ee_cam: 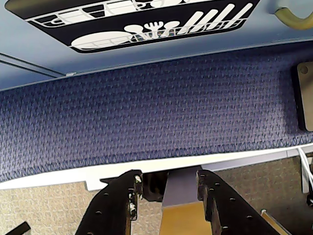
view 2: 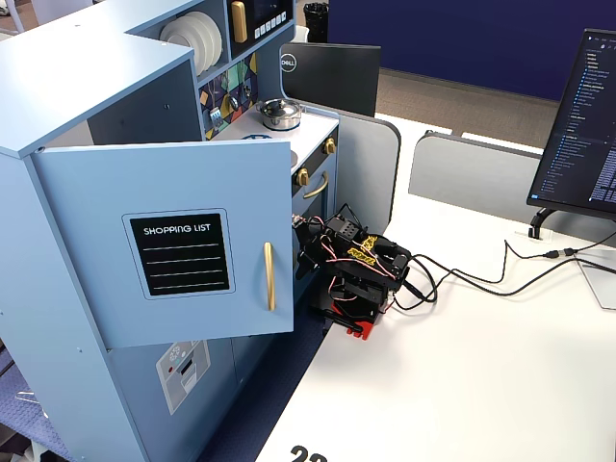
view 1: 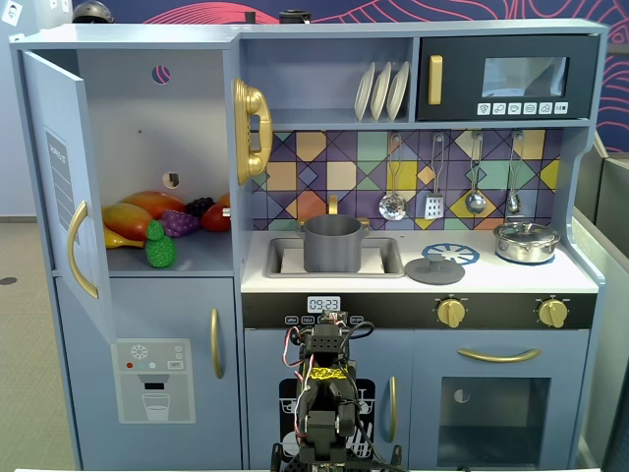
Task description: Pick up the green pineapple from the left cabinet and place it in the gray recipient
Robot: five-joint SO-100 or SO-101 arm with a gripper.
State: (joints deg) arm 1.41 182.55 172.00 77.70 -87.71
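The green pineapple (view 1: 159,246) stands at the front of the shelf in the left cabinet (view 1: 147,128), just before the orange mangoes. The cabinet's blue door (view 1: 57,187) is swung open; in a fixed view from the side this door (view 2: 173,245) hides the fruit. The gray recipient (view 1: 332,243) stands in the sink (view 1: 388,258), empty as far as I can see. My arm (view 1: 324,388) is folded low before the kitchen's lower doors, below the pineapple and the recipient. In the wrist view my gripper (ee_cam: 168,178) is open and empty, facing blue carpet.
Orange mangoes (view 1: 138,211), purple grapes (view 1: 180,222) and a red fruit (view 1: 216,216) lie behind the pineapple. A gray lid (view 1: 434,269) and a shiny lidded pot (view 1: 526,241) sit on the counter. A monitor (view 2: 577,125) and cables (view 2: 462,274) are on the white table.
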